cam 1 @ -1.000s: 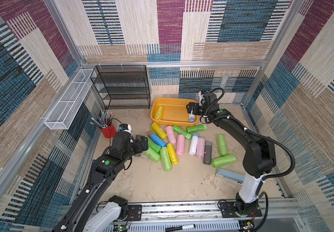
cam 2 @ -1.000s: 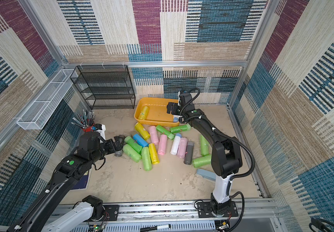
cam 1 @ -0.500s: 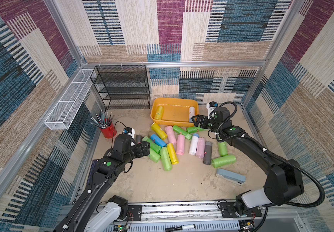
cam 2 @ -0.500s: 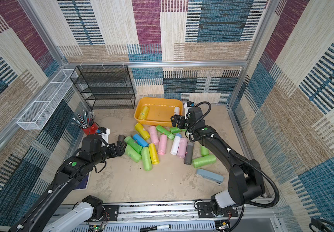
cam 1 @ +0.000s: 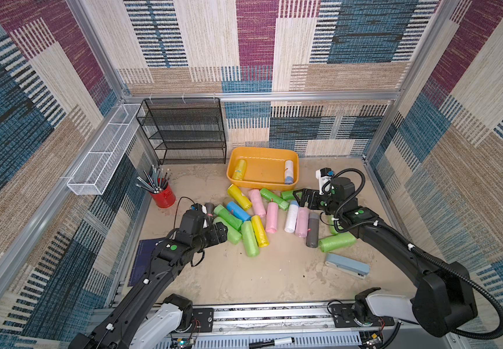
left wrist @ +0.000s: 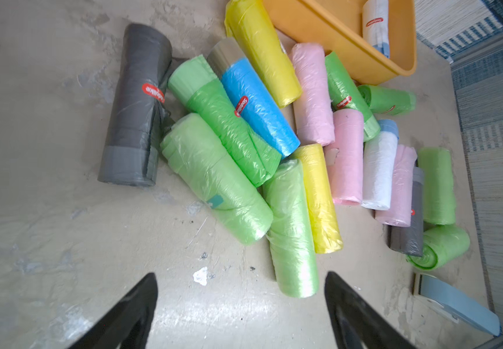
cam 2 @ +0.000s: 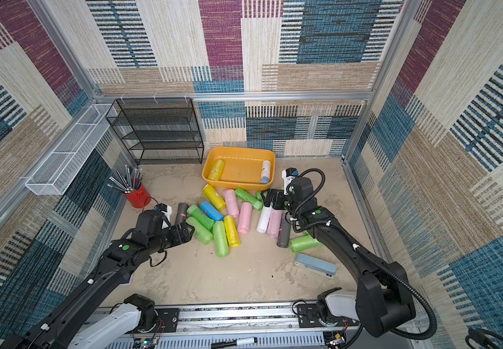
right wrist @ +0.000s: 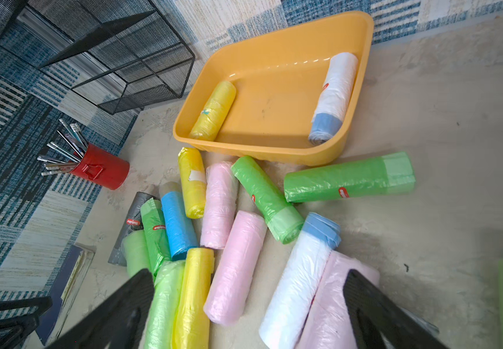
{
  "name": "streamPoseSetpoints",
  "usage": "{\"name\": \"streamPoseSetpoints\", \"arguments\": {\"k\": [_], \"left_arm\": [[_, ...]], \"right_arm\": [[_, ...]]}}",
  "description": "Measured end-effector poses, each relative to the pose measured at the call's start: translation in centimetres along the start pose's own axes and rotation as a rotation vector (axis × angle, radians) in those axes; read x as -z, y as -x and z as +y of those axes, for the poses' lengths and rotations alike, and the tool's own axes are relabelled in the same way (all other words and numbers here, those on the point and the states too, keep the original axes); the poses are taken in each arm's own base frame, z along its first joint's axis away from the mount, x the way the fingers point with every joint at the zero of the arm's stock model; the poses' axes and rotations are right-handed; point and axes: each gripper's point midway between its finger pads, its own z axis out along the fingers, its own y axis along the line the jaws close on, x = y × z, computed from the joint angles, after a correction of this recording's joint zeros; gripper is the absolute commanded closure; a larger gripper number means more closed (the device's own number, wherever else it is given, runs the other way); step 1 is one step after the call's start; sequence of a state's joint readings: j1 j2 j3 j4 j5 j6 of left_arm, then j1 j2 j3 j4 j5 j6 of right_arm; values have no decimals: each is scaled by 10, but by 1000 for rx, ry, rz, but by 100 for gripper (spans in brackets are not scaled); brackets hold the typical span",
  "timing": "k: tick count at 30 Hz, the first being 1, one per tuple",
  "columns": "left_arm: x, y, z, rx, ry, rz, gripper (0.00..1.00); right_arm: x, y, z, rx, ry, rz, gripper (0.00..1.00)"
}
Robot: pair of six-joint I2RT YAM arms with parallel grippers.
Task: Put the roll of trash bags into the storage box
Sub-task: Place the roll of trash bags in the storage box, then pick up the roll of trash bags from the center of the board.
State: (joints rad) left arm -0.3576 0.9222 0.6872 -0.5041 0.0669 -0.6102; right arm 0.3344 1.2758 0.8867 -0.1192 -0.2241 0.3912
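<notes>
Top views, storage box: the storage box (cam 1: 262, 181) stands on the floor by the back wall, beyond both arms; it shows in both top views (cam 2: 238, 180).
Top views, rolls stored: a yellow roll (cam 1: 239, 169) lies at one end of the box and a white roll (cam 1: 288, 171) at the other.
Top views, rolls outside: the pile of rolls (cam 1: 271, 216) lies on the floor just in front of the box, between the two arms.
Top views, left gripper: the left gripper (cam 1: 223, 232) is low at the pile's near left edge, right by a light green roll (cam 1: 230, 235).
Top views, right gripper: the right gripper (cam 2: 270, 199) hangs over the pile's right side, near the box's front corner.
Left wrist, jaws: the left gripper's fingers (left wrist: 135, 311) stand apart with only bare floor between them. A light green roll's end (left wrist: 297, 281) lies just ahead of one finger, and the box (left wrist: 335, 39) is beyond the pile.
Right wrist, jaws: the right gripper's fingers (right wrist: 374, 308) are spread wide and hold nothing. Pink, yellow and white rolls lie below the gap, with the box (right wrist: 274, 99) ahead.
</notes>
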Motion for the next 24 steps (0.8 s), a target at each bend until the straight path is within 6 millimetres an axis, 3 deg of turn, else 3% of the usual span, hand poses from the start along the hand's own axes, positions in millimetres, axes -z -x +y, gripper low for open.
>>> {"name": "streamPoseSetpoints", "arguments": {"k": [12,24], "left_arm": [[-36,-11,12,78,51,54,21],[-65,-11,16,105,73,74,31]], "right_arm": [[-3,-20,-16,6,-44,47,1],[-3,-25,-10,3,-7,77,1]]}}
